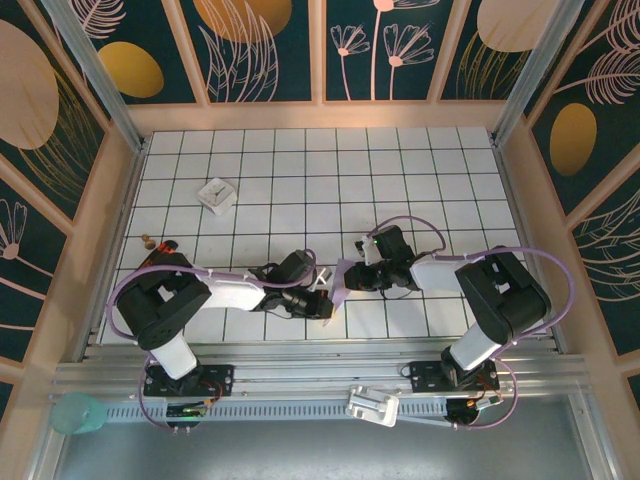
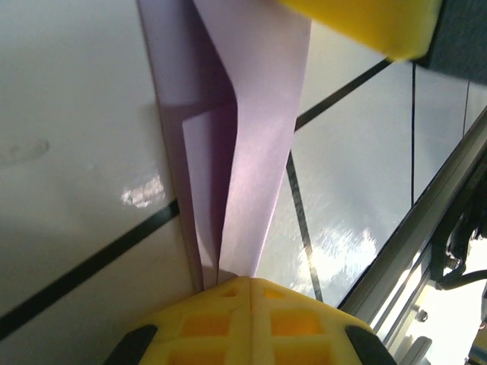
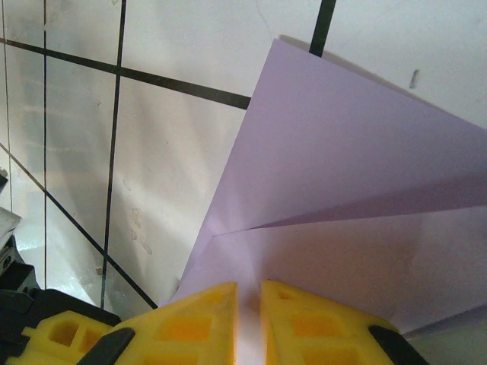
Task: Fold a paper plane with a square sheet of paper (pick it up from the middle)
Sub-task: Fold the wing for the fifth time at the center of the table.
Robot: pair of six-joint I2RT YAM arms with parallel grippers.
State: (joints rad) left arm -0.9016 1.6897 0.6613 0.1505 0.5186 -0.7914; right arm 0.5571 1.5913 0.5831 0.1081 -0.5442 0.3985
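- Both arms sit closest, bolted at the near edge: the left arm [image 1: 165,305] and right arm [image 1: 500,290] each reach inward until their wrists nearly meet.
- Beneath them the white tiled bench [image 1: 400,160] spreads out, with black grid lines.
- Between the wrists, near the front middle of the bench, is the paper [image 1: 340,285], lavender and partly folded. It lies mostly flat on the bench, its folded flaps a little raised.
- From the left wrist the paper [image 2: 259,114] shows layered flaps narrowing to a point. From the right wrist the paper [image 3: 358,167] is a broad panel with one crease across it.
- At one end, the left claw [image 1: 325,303] is clenched on that narrow tip, its yellow tips [image 2: 251,285] fully together.
- At the other, the right claw [image 1: 352,277] is slightly open over the wide end, a sliver of paper showing through its slit [image 3: 249,293].
- Far back to the left sits a small white block [image 1: 216,194], well apart from everything.
- My guess is the paper is featherlight, limp across open panels, stiffer along creases, slick against hard pads, and easily crumpled. I'd take hold on the layered ridge, not a loose single flap.
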